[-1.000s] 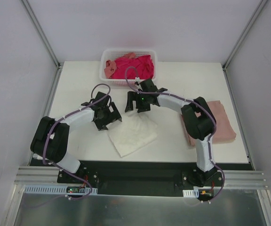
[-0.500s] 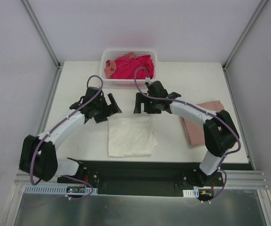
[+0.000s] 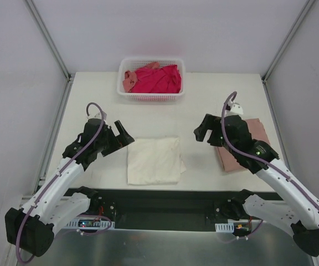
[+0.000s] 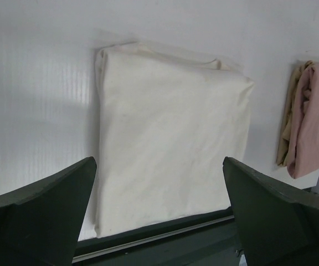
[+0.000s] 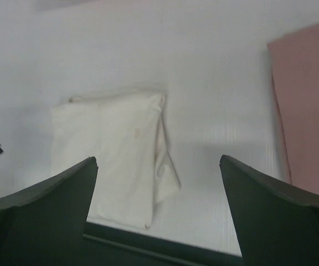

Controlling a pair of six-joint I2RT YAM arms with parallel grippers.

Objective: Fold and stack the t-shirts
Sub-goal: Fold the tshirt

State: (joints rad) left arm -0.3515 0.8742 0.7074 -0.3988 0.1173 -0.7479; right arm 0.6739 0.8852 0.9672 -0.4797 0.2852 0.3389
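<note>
Near the front edge of the surface (image 3: 215, 94), the cream t-shirt (image 3: 153, 160) lies folded into a neat rectangle. The left hand (image 3: 119, 136) and right hand (image 3: 205, 130) hover on either side of it, both spread wide and empty. Well apart on the right, the dusty pink t-shirt (image 3: 263, 145) lies folded too, so the two are not yet stacked. At the far edge, the basket (image 3: 151, 96) holds a crumpled magenta-red t-shirt (image 3: 160, 80) and salmon t-shirt (image 3: 129, 81), both left to fold.
</note>
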